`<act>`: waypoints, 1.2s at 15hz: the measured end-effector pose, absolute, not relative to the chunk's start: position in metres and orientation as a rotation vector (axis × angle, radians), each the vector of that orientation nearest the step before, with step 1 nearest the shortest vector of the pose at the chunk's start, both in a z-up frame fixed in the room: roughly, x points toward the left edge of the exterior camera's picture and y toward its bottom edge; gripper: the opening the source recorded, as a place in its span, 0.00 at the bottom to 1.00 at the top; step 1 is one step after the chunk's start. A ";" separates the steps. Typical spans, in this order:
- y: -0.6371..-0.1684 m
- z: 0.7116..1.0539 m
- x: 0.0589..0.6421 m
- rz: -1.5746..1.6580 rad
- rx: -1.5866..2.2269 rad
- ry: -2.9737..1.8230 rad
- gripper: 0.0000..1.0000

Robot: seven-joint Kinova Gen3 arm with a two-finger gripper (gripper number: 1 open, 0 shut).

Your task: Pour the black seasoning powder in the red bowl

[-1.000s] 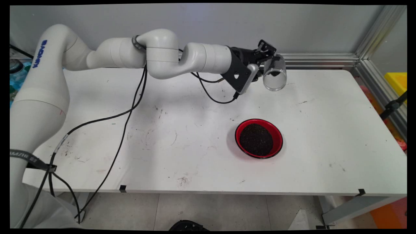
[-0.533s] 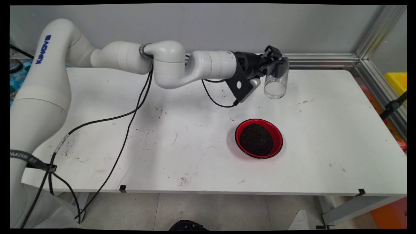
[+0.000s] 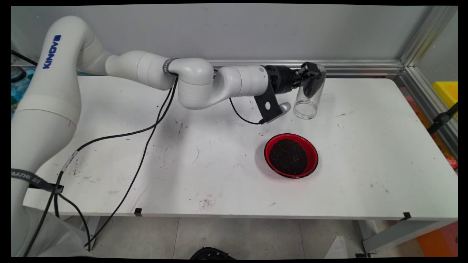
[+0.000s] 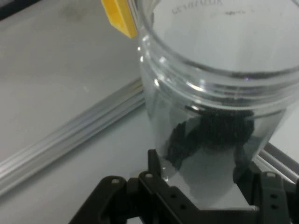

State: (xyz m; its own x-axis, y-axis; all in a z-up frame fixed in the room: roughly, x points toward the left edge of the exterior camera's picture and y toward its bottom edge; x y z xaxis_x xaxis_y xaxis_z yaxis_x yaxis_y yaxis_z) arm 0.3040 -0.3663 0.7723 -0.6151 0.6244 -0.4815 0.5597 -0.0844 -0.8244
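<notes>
My gripper (image 3: 310, 75) is shut on a clear plastic jar (image 3: 308, 95), held above the table's back right part, tilted with its open mouth down and toward the camera. In the hand view the jar (image 4: 215, 93) fills the middle between my fingers (image 4: 156, 163), and a little dark granular stuff clings inside near its base. A red bowl (image 3: 291, 155) heaped with dark grains sits on the white table (image 3: 365, 153), below and in front of the jar.
Black cables (image 3: 146, 131) hang from the arm and trail across the table's left half. An aluminium rail (image 3: 365, 67) runs along the back edge. A yellow box (image 3: 448, 91) stands off the table at the right.
The arm has lowered and stretched to the right with the jar. The jar has rotated, its mouth dropping closer to the table behind the bowl.
</notes>
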 end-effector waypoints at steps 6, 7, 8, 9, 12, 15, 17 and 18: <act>-0.364 0.760 0.299 1.895 -1.500 -2.035 0.00; -0.363 0.759 0.299 1.905 -1.518 -2.027 0.00; -0.363 0.758 0.298 1.913 -1.533 -2.020 0.00; -0.362 0.756 0.297 1.924 -1.551 -2.010 0.00; -0.359 0.753 0.296 1.955 -1.596 -1.985 0.00; -0.353 0.747 0.296 1.984 -1.655 -1.951 0.00; -0.350 0.744 0.296 1.992 -1.678 -1.937 0.00; -0.350 0.743 0.296 1.994 -1.685 -1.932 0.00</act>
State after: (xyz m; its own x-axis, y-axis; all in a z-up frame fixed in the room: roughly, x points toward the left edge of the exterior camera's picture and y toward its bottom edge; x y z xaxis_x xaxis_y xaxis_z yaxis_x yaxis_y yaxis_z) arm 0.2960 -0.3495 0.7430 -0.4575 0.5503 -0.6985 0.6809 -0.2885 -0.6731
